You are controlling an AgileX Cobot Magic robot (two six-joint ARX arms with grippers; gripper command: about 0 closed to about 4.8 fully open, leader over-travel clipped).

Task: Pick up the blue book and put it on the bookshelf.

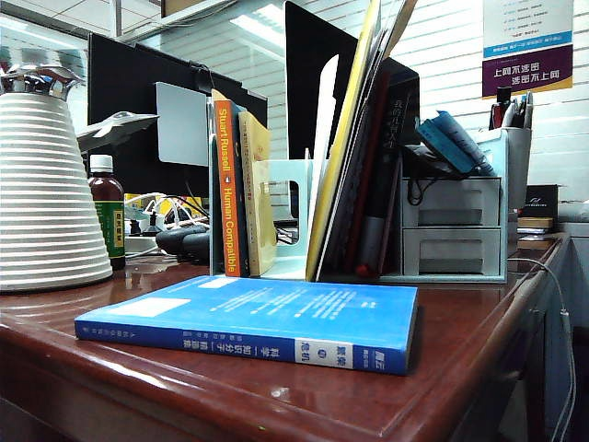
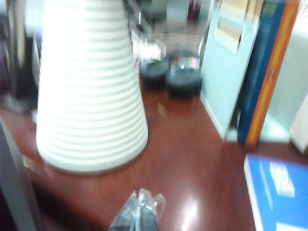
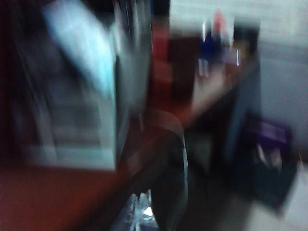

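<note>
Orange "Human Compatible" spine [image 1: 227,189]; end effectors [image 2: 139,211] [image 3: 139,211] closed

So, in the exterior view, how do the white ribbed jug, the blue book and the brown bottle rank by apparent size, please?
Largest to smallest, as they look:
1. white ribbed jug, though the frame cuts it and it is near the camera
2. blue book, also near, so unsure against the jug
3. brown bottle, clearly smallest

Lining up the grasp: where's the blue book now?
Exterior view: the blue book lies flat near the desk's front edge, centre, before the bookshelf, right of the white ribbed jug.
</note>
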